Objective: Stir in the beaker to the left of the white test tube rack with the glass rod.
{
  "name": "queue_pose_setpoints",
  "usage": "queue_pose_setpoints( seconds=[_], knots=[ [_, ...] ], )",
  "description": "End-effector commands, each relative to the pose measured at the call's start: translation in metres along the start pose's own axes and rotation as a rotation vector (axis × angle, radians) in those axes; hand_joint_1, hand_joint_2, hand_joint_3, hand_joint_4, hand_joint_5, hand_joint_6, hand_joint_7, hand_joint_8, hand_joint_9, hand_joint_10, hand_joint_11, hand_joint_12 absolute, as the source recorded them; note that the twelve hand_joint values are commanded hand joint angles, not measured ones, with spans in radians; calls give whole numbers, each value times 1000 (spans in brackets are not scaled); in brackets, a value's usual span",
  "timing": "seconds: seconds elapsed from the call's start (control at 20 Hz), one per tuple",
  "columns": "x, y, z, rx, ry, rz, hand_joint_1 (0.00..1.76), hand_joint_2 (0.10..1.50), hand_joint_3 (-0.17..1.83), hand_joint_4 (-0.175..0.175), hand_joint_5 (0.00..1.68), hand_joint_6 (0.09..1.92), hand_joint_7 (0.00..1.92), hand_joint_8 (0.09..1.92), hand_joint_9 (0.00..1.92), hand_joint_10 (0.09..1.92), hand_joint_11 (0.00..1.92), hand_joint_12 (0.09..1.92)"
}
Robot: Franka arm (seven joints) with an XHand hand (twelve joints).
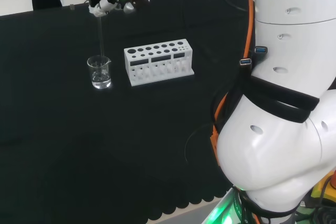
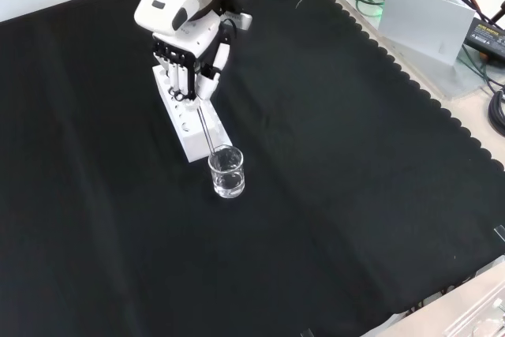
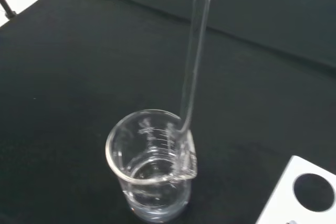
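The black cloth (image 2: 331,219) is lying nearest the front camera, with the white test tube rack (image 1: 159,61) standing far back and the beaker (image 1: 99,72) just left of it in the head view. The hand (image 2: 189,53) is clamping its curled fingers on the glass rod (image 1: 100,35), whose tip is dipping inside the beaker (image 3: 152,166); stirring appears to be under way or about to begin. The wrist view is showing the rod (image 3: 194,56) meeting the beaker's rim, unclear elsewhere.

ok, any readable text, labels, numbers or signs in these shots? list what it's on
None can be read.
Beaker: faint graduation marks on its wall in the wrist view, no legible numbers.
White test tube rack: dark panels on its side, no text I can make out.
Glass rod, hand, black cloth: no markings visible.
Grey box beyond the cloth in the front view: no print visible.
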State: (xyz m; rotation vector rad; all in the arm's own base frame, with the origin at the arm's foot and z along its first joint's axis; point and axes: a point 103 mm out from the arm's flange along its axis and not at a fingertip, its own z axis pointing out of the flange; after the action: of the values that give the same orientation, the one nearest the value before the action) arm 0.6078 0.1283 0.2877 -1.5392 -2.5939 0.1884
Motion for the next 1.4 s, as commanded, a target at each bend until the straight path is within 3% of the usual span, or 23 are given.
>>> queue_pose_setpoints(
  seconds=[0.05, 0.35, 0.75, 1.1, 1.4],
  knots=[
    [-19, -29, -2, -7, -3, 52, 1303, 1122, -173, -175, 1281, 181, 1143, 1073, 1723, 770, 1704, 622],
    [12, -36, -1, 5, -8, 21, 1303, 1123, -175, -175, 1281, 190, 1142, 1078, 1721, 771, 1702, 622],
    [61, -17, 2, 17, -18, -37, 1303, 1123, -175, -175, 1283, 191, 1140, 1082, 1723, 772, 1701, 622],
    [52, 4, 2, 17, -13, -45, 1303, 1123, -175, -175, 1284, 189, 1140, 1083, 1723, 771, 1702, 622],
    [30, 4, 0, 22, -8, -40, 1303, 1123, -175, -175, 1283, 188, 1141, 1081, 1723, 770, 1702, 622]
  ],
)
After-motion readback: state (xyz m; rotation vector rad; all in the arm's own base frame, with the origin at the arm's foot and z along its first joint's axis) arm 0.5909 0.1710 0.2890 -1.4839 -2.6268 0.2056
